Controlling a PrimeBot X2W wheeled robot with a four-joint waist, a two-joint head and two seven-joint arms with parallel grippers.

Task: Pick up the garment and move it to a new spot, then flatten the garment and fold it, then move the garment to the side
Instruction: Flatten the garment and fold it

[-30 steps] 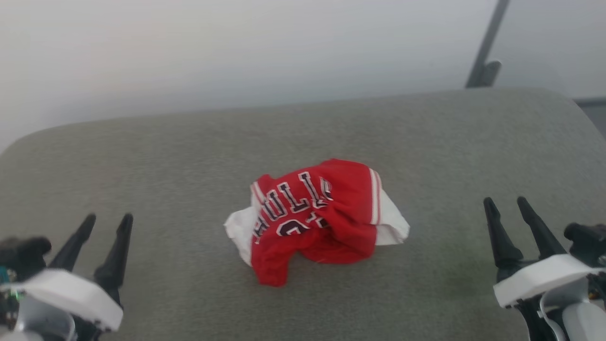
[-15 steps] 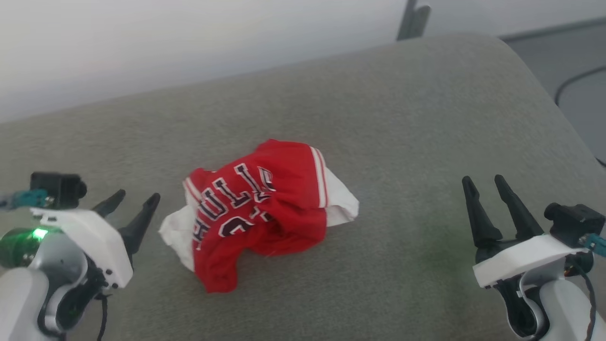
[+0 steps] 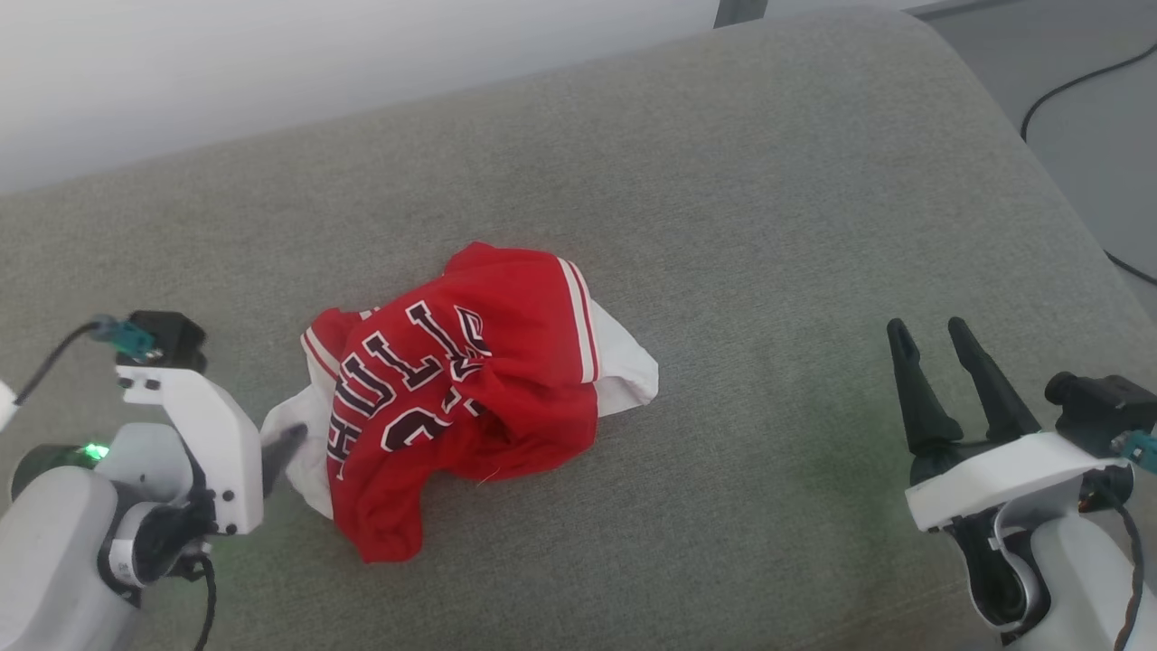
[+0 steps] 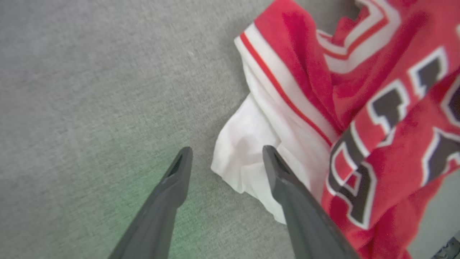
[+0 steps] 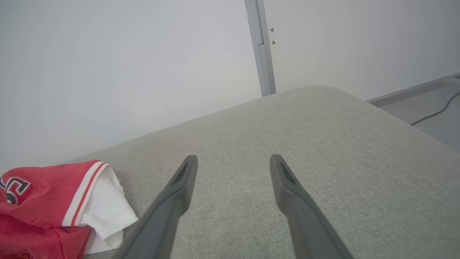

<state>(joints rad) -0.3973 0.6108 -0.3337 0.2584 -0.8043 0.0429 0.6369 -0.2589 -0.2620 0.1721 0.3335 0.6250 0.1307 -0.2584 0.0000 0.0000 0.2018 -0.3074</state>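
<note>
The garment [image 3: 470, 380] is a crumpled red jersey with black white-outlined letters, lying in a heap on the grey upholstered surface [image 3: 768, 226], with white fabric sticking out at its left and right. My left gripper [image 3: 287, 445] is open, low at the garment's left edge. In the left wrist view the white corner of the garment [image 4: 359, 108] lies between the fingertips of the left gripper [image 4: 226, 150], ungripped. My right gripper [image 3: 926, 327] is open and empty, well to the right of the garment [image 5: 46, 201]; the right gripper [image 5: 233, 158] points over bare cushion.
The cushion's rounded right edge drops to a grey floor with a black cable [image 3: 1076, 81]. A pale wall runs behind, with a grey post [image 5: 260, 46] at the back. Bare cushion lies between the garment and my right gripper.
The head camera has swung, shifting the whole picture. My left gripper has moved in and down to the garment's white left corner. The right gripper has stayed open, about where it was.
</note>
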